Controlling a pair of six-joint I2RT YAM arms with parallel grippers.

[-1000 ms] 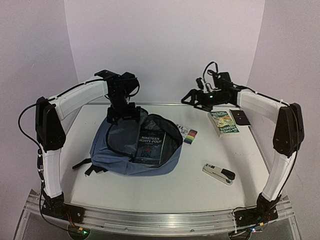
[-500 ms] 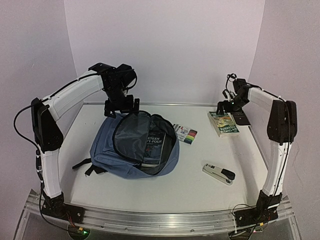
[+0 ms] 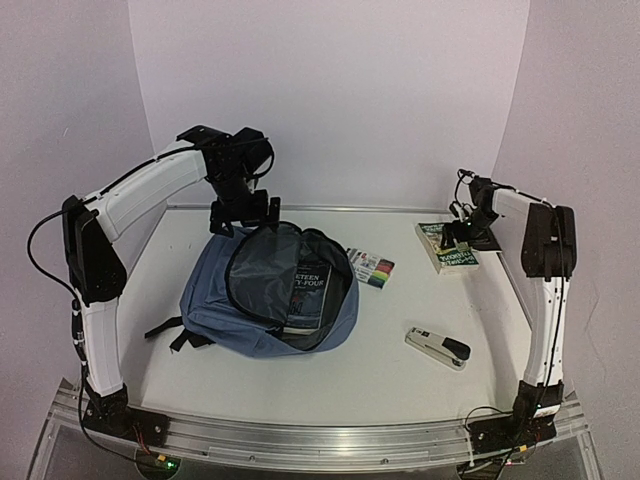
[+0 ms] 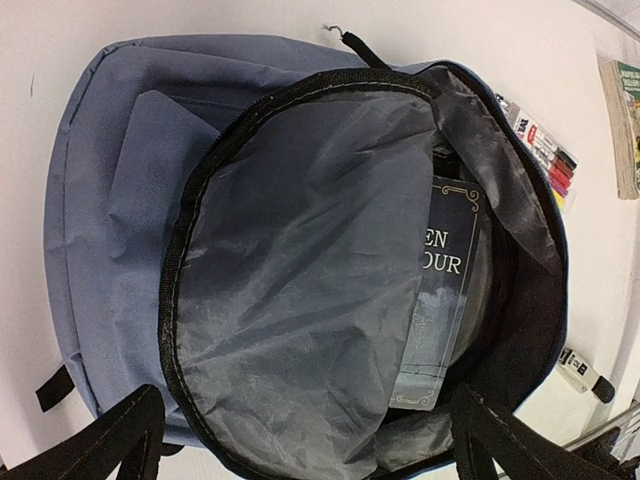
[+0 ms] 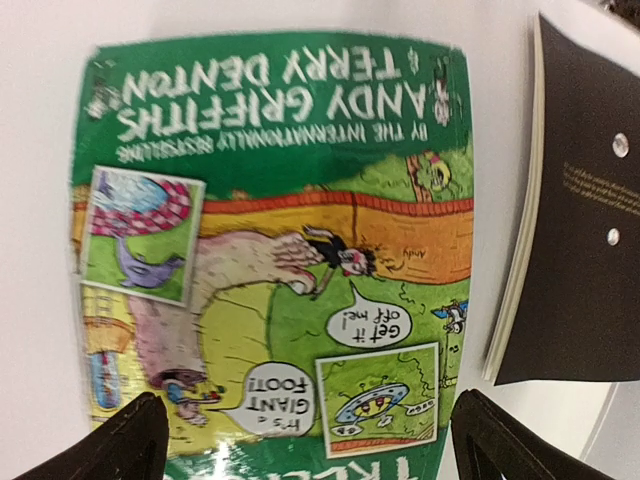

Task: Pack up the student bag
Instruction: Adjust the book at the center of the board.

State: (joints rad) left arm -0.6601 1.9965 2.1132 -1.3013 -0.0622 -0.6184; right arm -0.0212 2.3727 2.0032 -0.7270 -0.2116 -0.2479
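Note:
The slate-blue student bag point(image 3: 212, 300) lies open at centre-left, its grey lining flap folded over the mouth. A dark book point(image 3: 308, 285) sits inside, partly under the flap; it also shows in the left wrist view point(image 4: 445, 290). My left gripper point(image 3: 240, 216) is open and empty above the bag's point(image 4: 110, 200) far edge. My right gripper point(image 3: 461, 233) is open and empty just above a green comic-cover book point(image 3: 446, 250) at the far right. That book point(image 5: 270, 250) fills the right wrist view, between the fingers point(image 5: 520, 440).
A pack of coloured markers point(image 3: 372, 268) lies right of the bag. A black notebook point(image 3: 486, 236) lies beside the green book and shows in the right wrist view point(image 5: 580, 250). A white and black stapler point(image 3: 438, 347) lies at the near right. Walls close off the back and sides.
My right arm swung from the middle back to the far right and came down over the green book. My left gripper rose off the bag's rim, and the lining flap now covers more of the dark book.

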